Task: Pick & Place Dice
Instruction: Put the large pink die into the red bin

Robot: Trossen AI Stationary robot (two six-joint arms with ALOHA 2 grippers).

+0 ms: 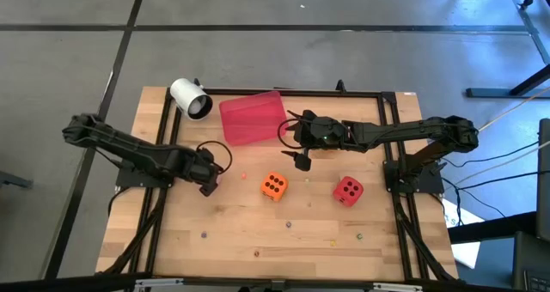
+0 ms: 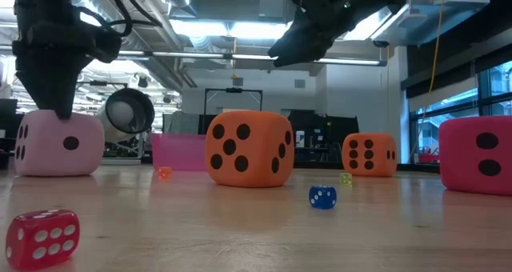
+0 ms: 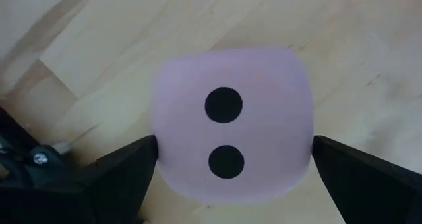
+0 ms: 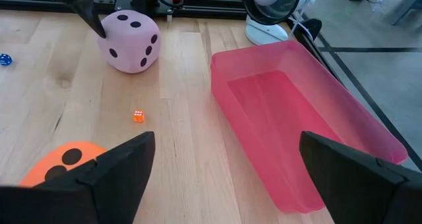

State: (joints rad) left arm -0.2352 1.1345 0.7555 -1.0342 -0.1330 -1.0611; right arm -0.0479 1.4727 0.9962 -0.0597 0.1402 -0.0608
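Note:
The pale pink die (image 3: 231,128) rests on the table at the left, two pips up. My left gripper (image 3: 234,168) points down over it, open, with one finger on each side of the die (image 2: 58,144). In the high view the left gripper (image 1: 209,180) hides this die. An orange die (image 1: 274,186) and a red die (image 1: 348,190) sit near the table's middle. A second orange die (image 2: 368,154) shows farther back in the low view. My right gripper (image 4: 227,178) hangs open in the air beside the red tray (image 4: 297,132), holding nothing. My left gripper comes at the pink die from above, its fingers (image 3: 132,171) standing beside two opposite sides of the die (image 3: 161,151). Whether the fingertips touch the die I cannot tell. The die sits flat on the table.
A white round device (image 1: 191,98) stands at the far left next to the tray (image 1: 252,118). Tiny dice lie scattered about: a red one (image 2: 42,238), a blue one (image 2: 322,197) and an orange one (image 4: 138,116). A black frame (image 1: 391,129) runs around the table.

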